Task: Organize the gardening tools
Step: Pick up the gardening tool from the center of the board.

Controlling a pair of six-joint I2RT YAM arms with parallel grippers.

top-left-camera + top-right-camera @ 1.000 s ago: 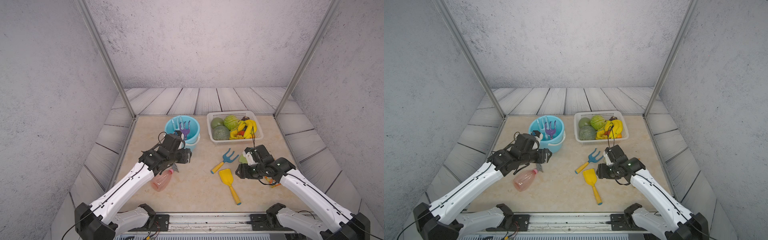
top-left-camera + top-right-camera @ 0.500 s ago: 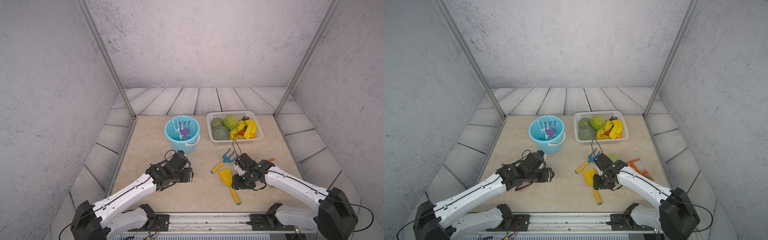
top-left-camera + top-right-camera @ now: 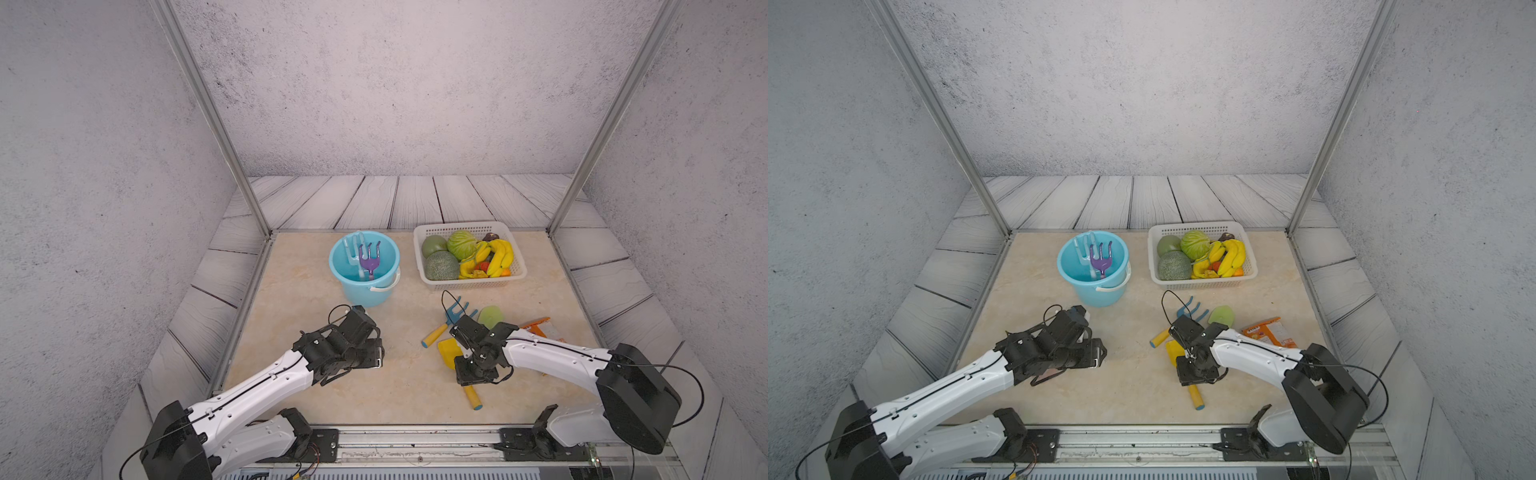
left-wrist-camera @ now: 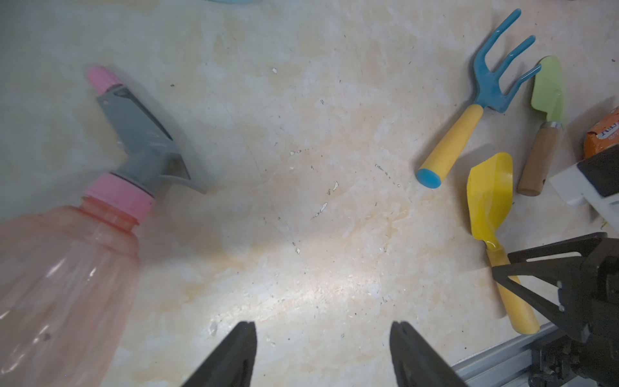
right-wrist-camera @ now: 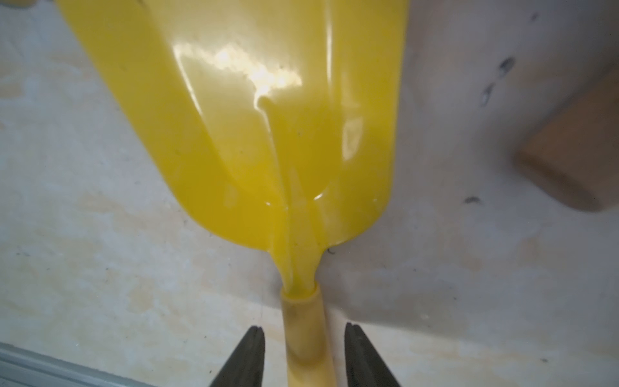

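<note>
The left end effector (image 4: 323, 326) dropped from beside the bucket (image 3: 365, 291) to the spray bottle (image 4: 67, 268). The right end effector (image 5: 304, 330) swung over the handle of the yellow shovel (image 5: 268, 134), jaws narrowing around it.

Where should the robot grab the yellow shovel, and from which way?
I'd grab the thin round handle just behind the scoop, coming down from above. The yellow shovel lies flat on the table, so the handle's two sides are free and it fits between the jaws; the scoop is too wide. The right gripper stands astride that spot, not touching.
</note>
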